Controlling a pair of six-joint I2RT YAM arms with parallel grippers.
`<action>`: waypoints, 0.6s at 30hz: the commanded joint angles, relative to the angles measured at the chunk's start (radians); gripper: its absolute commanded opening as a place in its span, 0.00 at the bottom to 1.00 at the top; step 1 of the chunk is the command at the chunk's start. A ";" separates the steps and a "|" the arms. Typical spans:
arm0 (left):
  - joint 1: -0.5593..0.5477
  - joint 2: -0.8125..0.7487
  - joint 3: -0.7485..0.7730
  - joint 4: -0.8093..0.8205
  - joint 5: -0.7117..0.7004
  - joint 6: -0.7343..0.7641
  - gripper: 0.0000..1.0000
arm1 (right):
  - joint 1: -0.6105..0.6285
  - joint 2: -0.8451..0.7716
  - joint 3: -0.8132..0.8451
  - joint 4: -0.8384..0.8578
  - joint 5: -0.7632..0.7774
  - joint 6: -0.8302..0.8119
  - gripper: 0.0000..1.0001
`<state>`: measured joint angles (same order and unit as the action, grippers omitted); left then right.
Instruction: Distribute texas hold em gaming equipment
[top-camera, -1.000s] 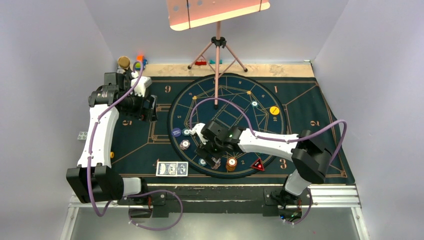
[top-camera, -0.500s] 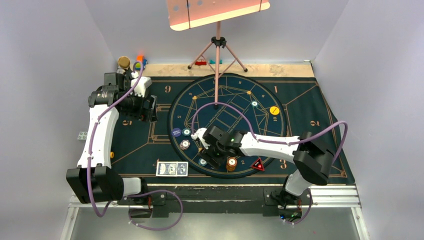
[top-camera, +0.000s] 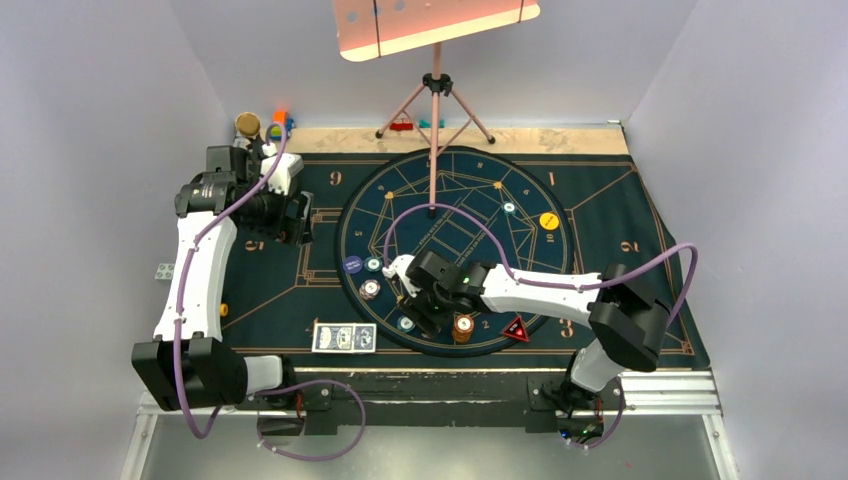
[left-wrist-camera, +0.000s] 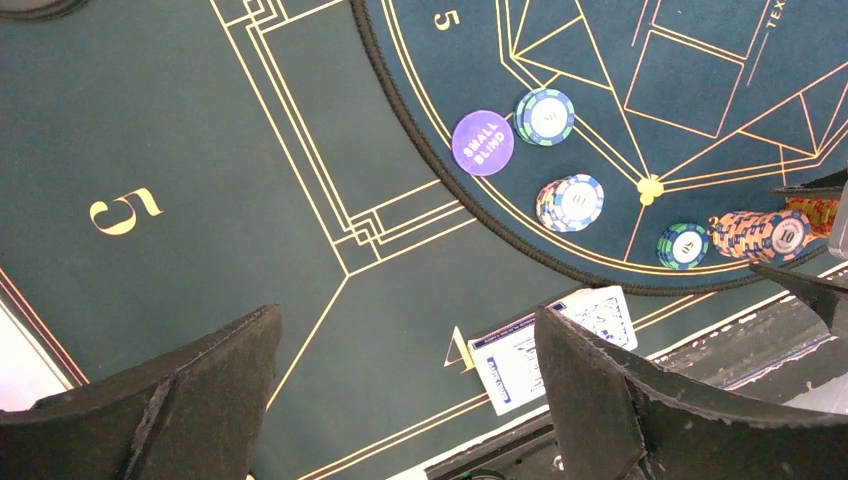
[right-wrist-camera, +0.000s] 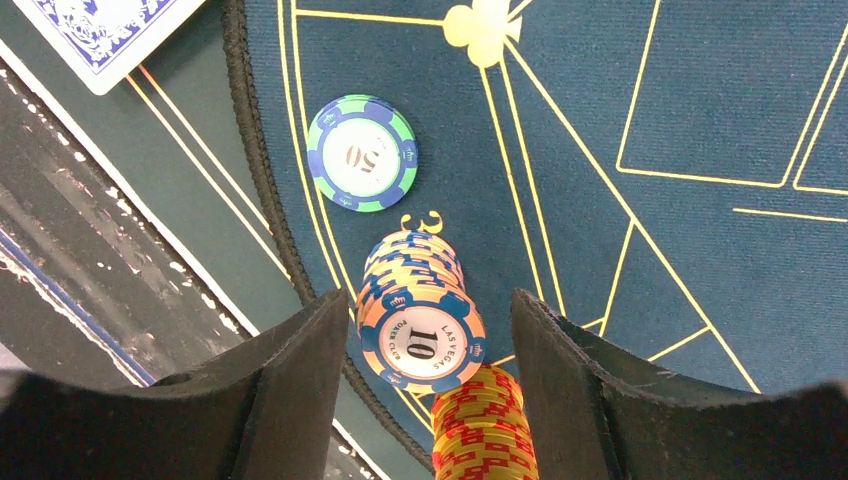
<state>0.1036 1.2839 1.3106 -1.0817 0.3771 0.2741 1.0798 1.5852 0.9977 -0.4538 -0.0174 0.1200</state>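
My right gripper is open, its jaws standing either side of an orange-and-blue "10" chip stack without touching it. A yellow-red stack stands just behind it, and a teal "50" chip lies ahead. My left gripper is open and empty above the mat's left side. Blue-backed cards lie at the near edge. The dark-blue disc, yellow disc and red-black triangular marker lie on the round mat.
More chip stacks sit beside the small-blind disc. A tripod stand rises at the back edge. Toy blocks stand at the back left. The metal table edge runs along the front.
My right gripper has shifted slightly toward the near edge and settled around the orange chip stack. The left arm has barely moved.
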 joint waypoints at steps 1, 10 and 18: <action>0.008 -0.028 0.027 0.001 -0.007 0.017 1.00 | 0.003 0.005 -0.004 0.015 -0.010 0.002 0.64; 0.008 -0.037 0.021 -0.004 -0.009 0.023 1.00 | 0.003 0.020 -0.007 0.023 -0.019 -0.002 0.58; 0.008 -0.036 0.030 -0.006 -0.007 0.020 1.00 | 0.004 0.009 -0.011 0.028 -0.023 -0.002 0.40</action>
<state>0.1040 1.2732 1.3106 -1.0863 0.3698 0.2806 1.0809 1.6039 0.9924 -0.4477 -0.0322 0.1181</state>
